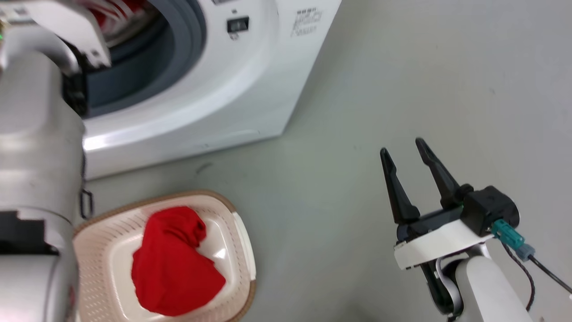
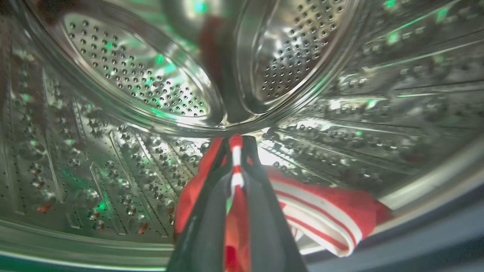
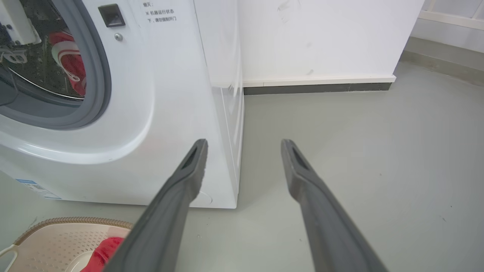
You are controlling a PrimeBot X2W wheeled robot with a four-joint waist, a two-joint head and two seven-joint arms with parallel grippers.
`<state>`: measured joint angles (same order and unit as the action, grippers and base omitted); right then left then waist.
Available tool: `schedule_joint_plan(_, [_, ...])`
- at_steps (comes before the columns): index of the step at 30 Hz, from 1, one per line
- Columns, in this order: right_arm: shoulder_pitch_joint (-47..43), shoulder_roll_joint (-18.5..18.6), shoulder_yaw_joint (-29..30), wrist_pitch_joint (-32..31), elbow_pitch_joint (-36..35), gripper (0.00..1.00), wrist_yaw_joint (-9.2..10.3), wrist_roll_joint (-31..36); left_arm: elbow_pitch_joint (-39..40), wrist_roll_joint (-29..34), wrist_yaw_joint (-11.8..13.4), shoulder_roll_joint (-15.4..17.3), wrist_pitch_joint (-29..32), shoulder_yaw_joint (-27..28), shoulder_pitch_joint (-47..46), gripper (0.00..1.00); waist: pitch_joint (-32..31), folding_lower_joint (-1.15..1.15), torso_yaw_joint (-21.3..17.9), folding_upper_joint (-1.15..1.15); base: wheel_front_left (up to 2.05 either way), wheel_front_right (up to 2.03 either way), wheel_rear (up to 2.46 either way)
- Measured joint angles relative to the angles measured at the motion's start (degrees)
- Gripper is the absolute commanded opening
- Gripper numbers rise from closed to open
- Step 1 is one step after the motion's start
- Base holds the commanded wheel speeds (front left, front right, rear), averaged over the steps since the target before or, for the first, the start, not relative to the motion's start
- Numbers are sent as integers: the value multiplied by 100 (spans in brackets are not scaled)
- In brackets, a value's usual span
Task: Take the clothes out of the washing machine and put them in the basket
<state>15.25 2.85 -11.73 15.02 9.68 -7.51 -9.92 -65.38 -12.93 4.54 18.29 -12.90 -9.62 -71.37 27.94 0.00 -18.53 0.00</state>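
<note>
The white washing machine (image 1: 223,80) stands open at the upper left, and my left arm reaches into its drum (image 2: 143,87). Inside, my left gripper (image 2: 236,145) is shut on a red garment with white stripes (image 2: 321,215), which lies across the drum's lower lip. That striped garment (image 3: 72,64) shows through the grey door ring, and a bit of it (image 1: 114,13) peeks past my left arm. The cream basket (image 1: 103,259) sits on the floor before the machine with a plain red garment (image 1: 174,264) in it. My right gripper (image 1: 404,150) hovers open over bare floor, holding nothing.
A white wall with a dark skirting board (image 3: 317,87) runs behind and to the right of the machine. Grey floor (image 1: 402,89) stretches to the right of the machine and basket. My pale left forearm (image 1: 35,156) covers the left edge of the head view.
</note>
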Motion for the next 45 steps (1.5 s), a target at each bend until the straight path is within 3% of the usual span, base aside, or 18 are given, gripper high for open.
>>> schedule_joint_plan(7, [-353,0,138,-168,-13,100,0,93,301,-155,-85,-153,-198,94,876,0,-821,-1,249,0,0,0,0])
schedule_joint_plan(26, [-1138,2,314,-613,-460,100,0,151,3416,-346,-276,-504,-215,727,3737,0,-2326,-1,758,0,0,0,0])
schedule_joint_plan(39, [-1558,2,486,-853,-753,100,1,226,6037,-272,43,-933,60,539,5923,0,-2736,-1,1242,0,0,0,0])
schedule_joint_plan(45, [-1578,2,514,-905,-907,100,1,271,6418,-348,208,-1106,301,399,6899,0,-2603,-1,1416,0,0,0,0])
